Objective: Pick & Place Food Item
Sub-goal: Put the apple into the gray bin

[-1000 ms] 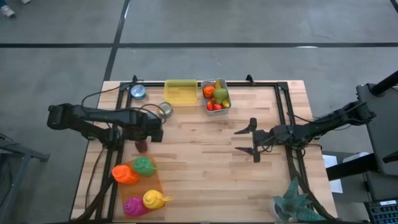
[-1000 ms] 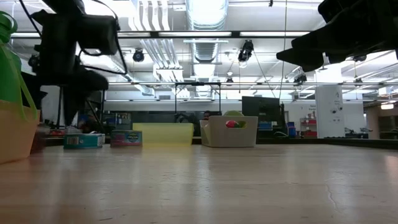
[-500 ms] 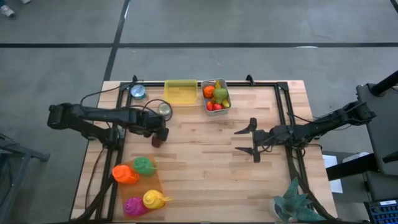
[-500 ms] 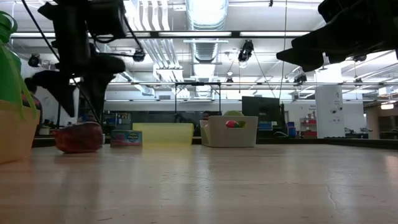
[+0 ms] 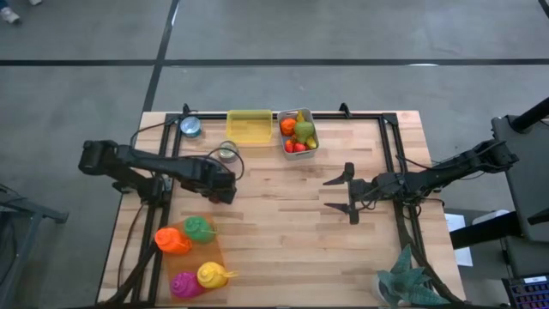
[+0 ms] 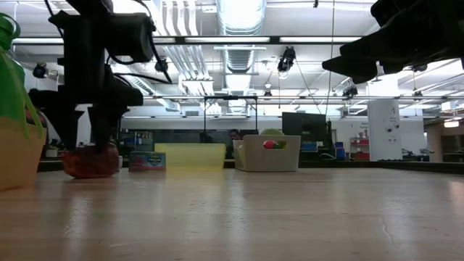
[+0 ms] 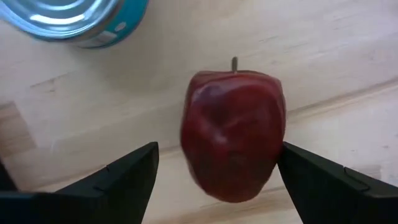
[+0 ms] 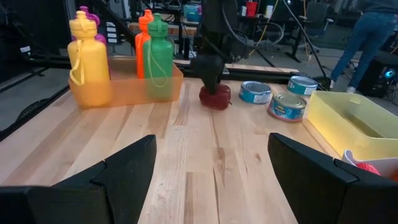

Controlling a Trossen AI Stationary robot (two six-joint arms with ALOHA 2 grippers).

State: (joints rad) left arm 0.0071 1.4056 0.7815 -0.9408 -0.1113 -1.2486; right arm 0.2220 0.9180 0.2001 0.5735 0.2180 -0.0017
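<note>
A dark red apple (image 7: pixel 233 134) lies on the wooden table, stem end toward a teal can (image 7: pixel 74 18). My left gripper (image 5: pixel 225 190) comes down over it from above, open. Its two fingers (image 7: pixel 127 174) stand on either side of the apple. The low view shows the apple (image 6: pixel 90 161) on the tabletop between the lowered fingers. In the right wrist view the apple (image 8: pixel 215 96) sits under the left arm. My right gripper (image 5: pixel 347 192) is open above the right half of the table, far from the apple. My left gripper straddles the apple's middle from above. One fingertip (image 7: pixel 287 150) stands right at the apple's side, and I cannot tell whether it touches. The other fingertip is clearly apart from it. The apple rests on the table.
Two cans (image 5: pixel 190 127) (image 5: pixel 227 153), a yellow container (image 5: pixel 250 126) and a metal bin of fruit (image 5: pixel 298 133) stand along the far edge. An orange tray of coloured bottles (image 5: pixel 193 253) sits at the near left. A teal object (image 5: pixel 407 279) lies at the near right corner.
The apple has shifted a little toward the table's right and now lies still. My left gripper has followed it rightward, and its open fingers now flank the apple.
</note>
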